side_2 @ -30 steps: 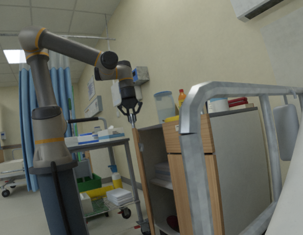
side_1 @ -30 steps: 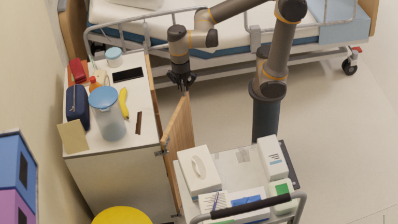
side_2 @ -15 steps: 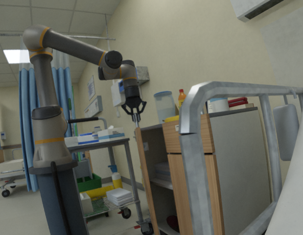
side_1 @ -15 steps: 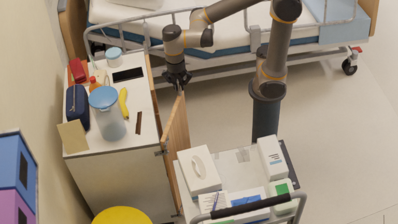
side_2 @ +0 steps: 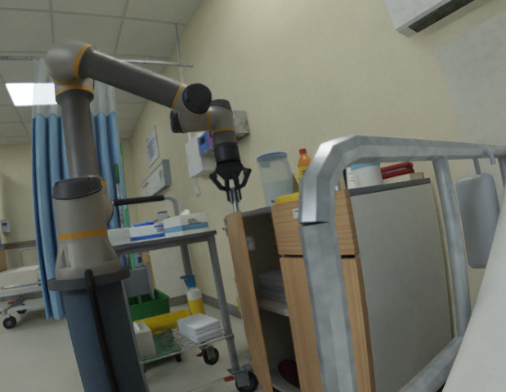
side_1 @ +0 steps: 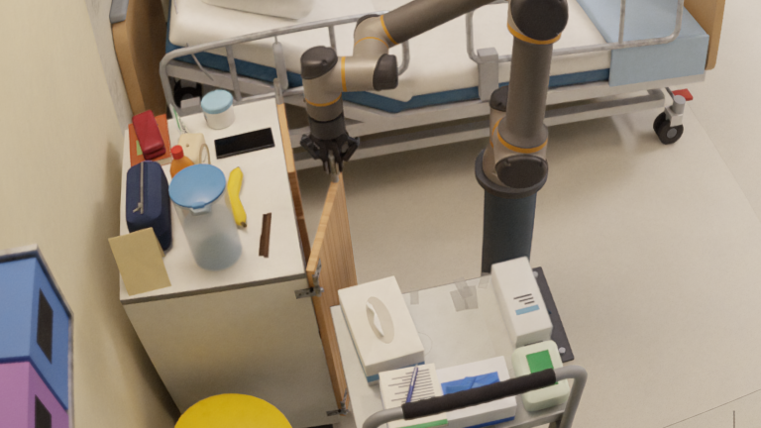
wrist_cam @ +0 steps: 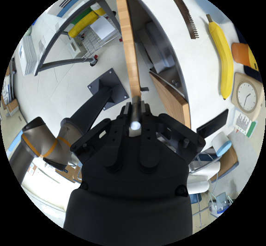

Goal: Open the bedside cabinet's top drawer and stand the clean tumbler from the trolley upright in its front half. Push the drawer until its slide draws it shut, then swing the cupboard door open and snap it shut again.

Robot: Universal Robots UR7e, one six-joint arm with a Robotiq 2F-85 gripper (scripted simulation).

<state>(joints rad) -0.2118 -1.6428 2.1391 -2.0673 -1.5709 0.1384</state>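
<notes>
My gripper [side_1: 333,168] [side_2: 234,198] [wrist_cam: 135,110] points straight down at the free edge of the cupboard door [side_1: 331,233] [side_2: 240,270] [wrist_cam: 129,41], closed on the door's metal handle bar [wrist_cam: 135,113]. The wooden door stands partly open from the bedside cabinet [side_1: 213,216] [side_2: 329,274]. Its hinges are at the end nearest the trolley [side_1: 454,345] [side_2: 168,236]. The top drawer's wooden front [side_2: 314,228] [wrist_cam: 171,99] sits flush with the cabinet. Shelves with folded items [side_2: 270,285] show inside the cupboard. I see no tumbler.
The trolley stands close to the door's hinge side, carrying a tissue box [side_1: 380,322] and other boxes. The bed rail [side_1: 280,36] [side_2: 371,147] runs behind my arm. My pedestal [side_1: 508,221] stands right of the door. The cabinet top holds a jug [side_1: 205,216], a banana [side_1: 236,196], a comb and a phone.
</notes>
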